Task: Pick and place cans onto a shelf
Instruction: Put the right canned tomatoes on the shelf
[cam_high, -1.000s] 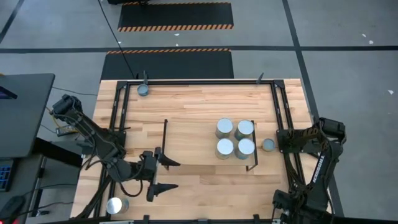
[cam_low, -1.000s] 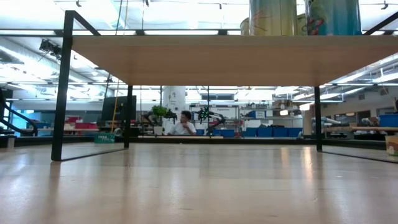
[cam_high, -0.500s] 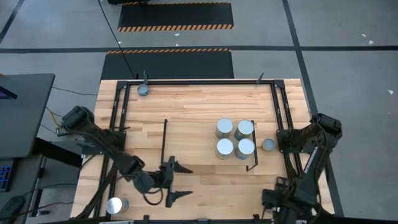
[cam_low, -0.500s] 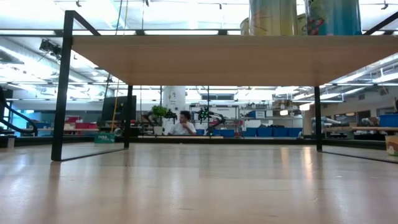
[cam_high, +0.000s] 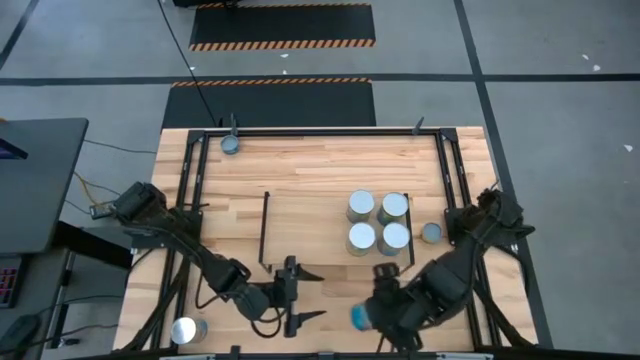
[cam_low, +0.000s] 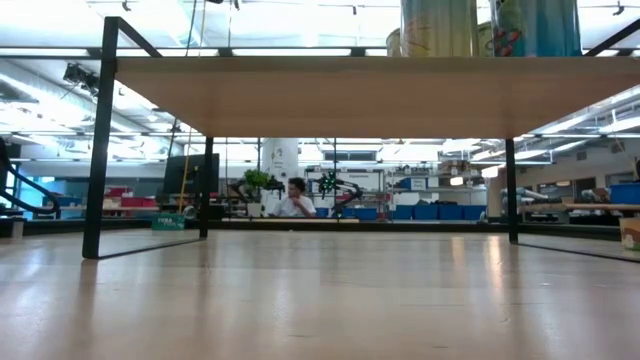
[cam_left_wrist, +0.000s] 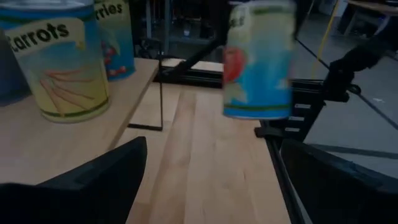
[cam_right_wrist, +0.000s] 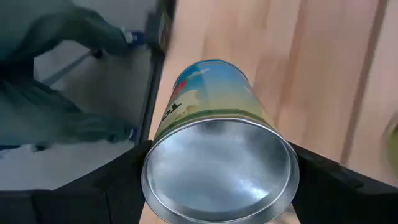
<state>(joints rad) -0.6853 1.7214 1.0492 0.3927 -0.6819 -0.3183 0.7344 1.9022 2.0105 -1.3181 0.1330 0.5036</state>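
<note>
Holding a can (cam_right_wrist: 217, 162) between its fingers, the right gripper (cam_high: 368, 315) hangs over the near edge of the bench (cam_high: 320, 160), just in front of the shelf (cam_high: 300, 225). Four cans (cam_high: 378, 222) stand grouped on the shelf's right end. The left gripper (cam_high: 304, 295), fingers spread wide and empty, sits near the shelf's left front. Other cans rest at the far-left corner (cam_high: 231, 144), near-left corner (cam_high: 183, 330) and beside the shelf's right frame (cam_high: 432, 233).
</note>
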